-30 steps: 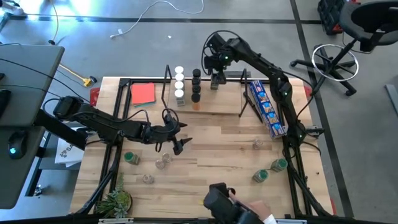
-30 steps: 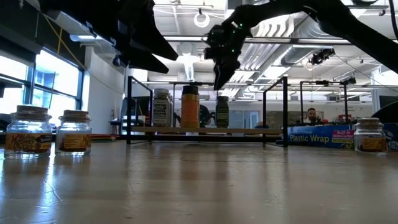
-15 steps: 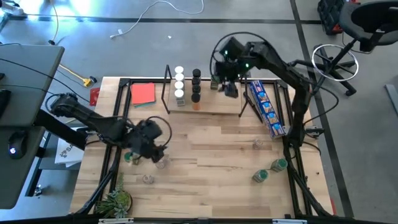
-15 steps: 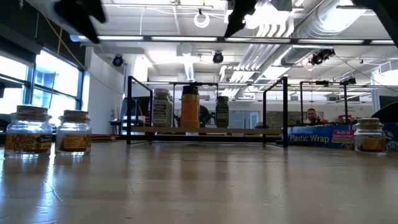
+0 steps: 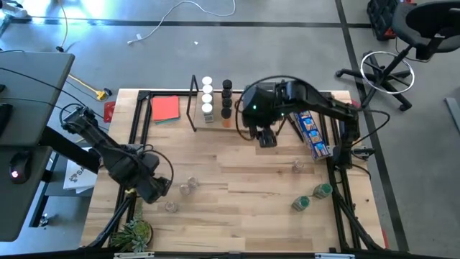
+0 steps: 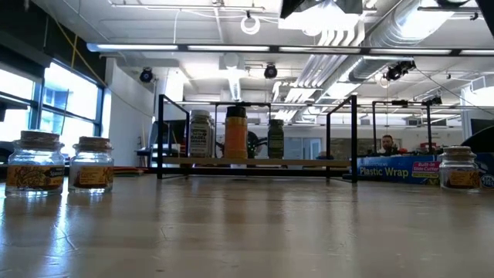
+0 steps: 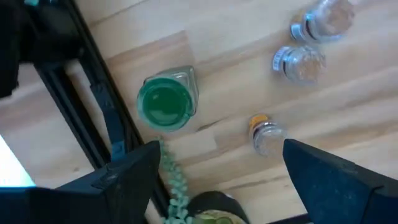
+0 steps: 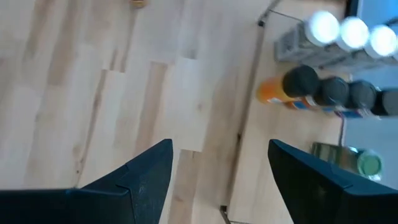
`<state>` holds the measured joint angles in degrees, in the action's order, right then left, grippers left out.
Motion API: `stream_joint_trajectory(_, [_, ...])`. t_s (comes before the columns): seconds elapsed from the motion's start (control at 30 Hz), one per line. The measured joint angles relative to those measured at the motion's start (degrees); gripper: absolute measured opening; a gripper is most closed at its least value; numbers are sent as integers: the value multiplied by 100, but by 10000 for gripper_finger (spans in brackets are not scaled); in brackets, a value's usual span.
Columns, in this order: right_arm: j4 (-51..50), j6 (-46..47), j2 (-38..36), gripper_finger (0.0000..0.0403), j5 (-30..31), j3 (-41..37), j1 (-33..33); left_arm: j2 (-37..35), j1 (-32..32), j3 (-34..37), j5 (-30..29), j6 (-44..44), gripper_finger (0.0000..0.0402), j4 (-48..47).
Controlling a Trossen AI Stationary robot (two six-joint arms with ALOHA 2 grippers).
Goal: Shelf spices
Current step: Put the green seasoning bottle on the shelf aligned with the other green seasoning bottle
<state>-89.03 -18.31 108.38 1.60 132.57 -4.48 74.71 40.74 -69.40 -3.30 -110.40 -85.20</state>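
Note:
The shelf (image 5: 215,124), a wooden board in a black wire frame, stands at the table's far side. On it, spices stand upright in rows: white lids (image 5: 207,97), black lids (image 5: 227,99), and a green lid (image 8: 364,163). More spices stand loose on the table: clear ones (image 5: 188,187) (image 5: 170,207) (image 5: 298,167) and green-lidded ones (image 5: 321,191) (image 5: 300,203). My left gripper (image 7: 217,180) is open and points down over a green-lidded jar (image 7: 166,104) near the left edge. My right gripper (image 5: 266,137) hangs open above bare table, just on the near side of the shelf.
A red card (image 5: 165,108) lies left of the shelf. A long blue packet (image 5: 309,129) lies to the shelf's right. A small plant (image 5: 133,232) stands at the near left corner. Bare wood fills the table's middle.
My right gripper has risen from over the shelf and come toward the near edge, still open. My left gripper has swung from the table's middle toward the left edge and tipped to point down. A person's hand at the near edge has gone out of view.

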Motion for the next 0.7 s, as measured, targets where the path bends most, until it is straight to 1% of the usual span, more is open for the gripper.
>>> stream_joint_trajectory(0.13, [5,30,0,259,2,0,183,-22,74,323,176,-651,335,-178])
stream_joint_trajectory(0.23, [9,31,0,259,16,0,220,-92,56,717,314,-931,335,62])
stream_joint_trajectory(0.4, [9,43,0,259,16,0,226,-313,18,1397,151,-1013,335,1002])
stream_joint_trajectory(0.57, [7,62,0,259,16,0,226,-472,-69,1818,481,-1102,335,973])
stream_joint_trajectory(0.63, [7,139,0,259,16,0,226,-447,-83,1915,244,-1092,335,1091])
stream_joint_trajectory(0.7, [-3,161,0,259,17,0,226,-471,-108,1951,158,-1025,335,1125])
